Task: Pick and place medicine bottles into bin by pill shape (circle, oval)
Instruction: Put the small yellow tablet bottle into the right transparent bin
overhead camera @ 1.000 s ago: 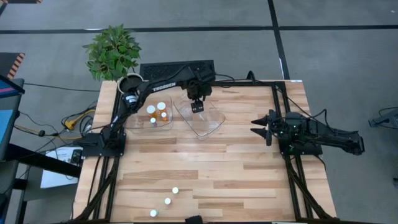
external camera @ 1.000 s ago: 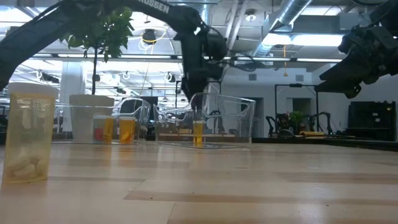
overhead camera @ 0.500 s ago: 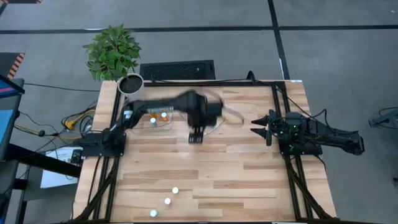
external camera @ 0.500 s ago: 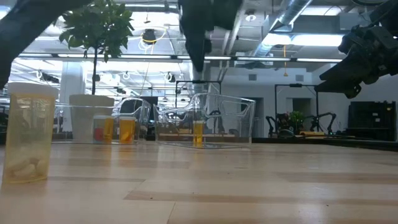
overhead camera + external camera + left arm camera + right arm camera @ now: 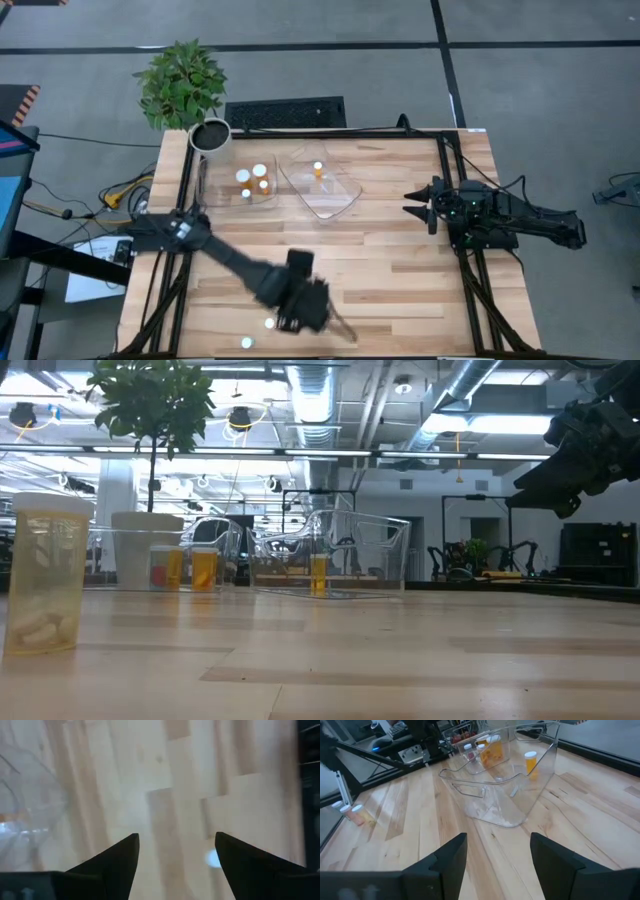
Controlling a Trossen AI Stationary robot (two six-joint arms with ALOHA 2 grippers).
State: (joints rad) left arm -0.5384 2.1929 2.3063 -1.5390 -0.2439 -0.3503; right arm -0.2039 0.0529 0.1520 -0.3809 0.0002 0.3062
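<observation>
From overhead I see the left gripper (image 5: 300, 318) over the near edge of the table (image 5: 400, 280), at about 6 o'clock from the two clear tubs. Its wrist camera shows the two fingers (image 5: 112, 862) standing well apart with bare wood between them, holding nothing. A white cap shows as a blur just beside the one finger.

The loose bottles sit near that gripper: one (image 5: 269, 323) just at its 9 o'clock and another (image 5: 246, 342) toward 7 o'clock at the table edge. In the level view a large amber bottle (image 5: 45, 575) stands upright close to the camera, with pale pills in its bottom.

The left tub (image 5: 215, 190) holds four white-capped bottles (image 5: 251, 180). The right tub (image 5: 335, 200) holds a single bottle (image 5: 318, 170), upright at its far side; the right wrist camera shows it too (image 5: 531, 762).

The right gripper (image 5: 420, 205) waits at 3 o'clock of the tubs, off the wood, its fingers spread and empty. A potted plant (image 5: 180, 85) stands at 11 o'clock off the table corner.
</observation>
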